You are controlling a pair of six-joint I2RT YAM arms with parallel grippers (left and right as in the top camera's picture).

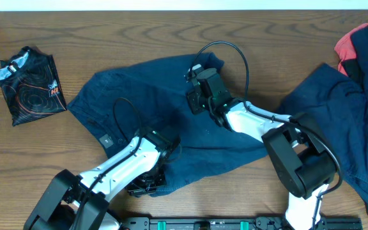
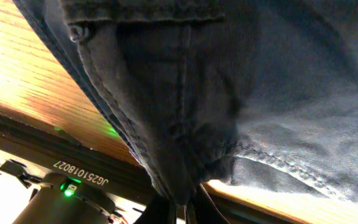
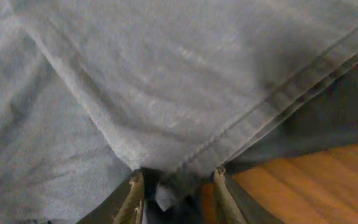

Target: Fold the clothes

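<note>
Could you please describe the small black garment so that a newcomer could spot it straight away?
Start at the wooden table and find the big navy shorts spread in its middle. At the table's far left end the small black garment lies alone, touching no other cloth. It is the only black piece, folded small and printed with thin lines.

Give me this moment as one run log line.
phase: folding shorts | left fingers: shut on navy shorts, near edge | right fingers: part open at shorts, far edge | black printed piece: lying apart
</note>
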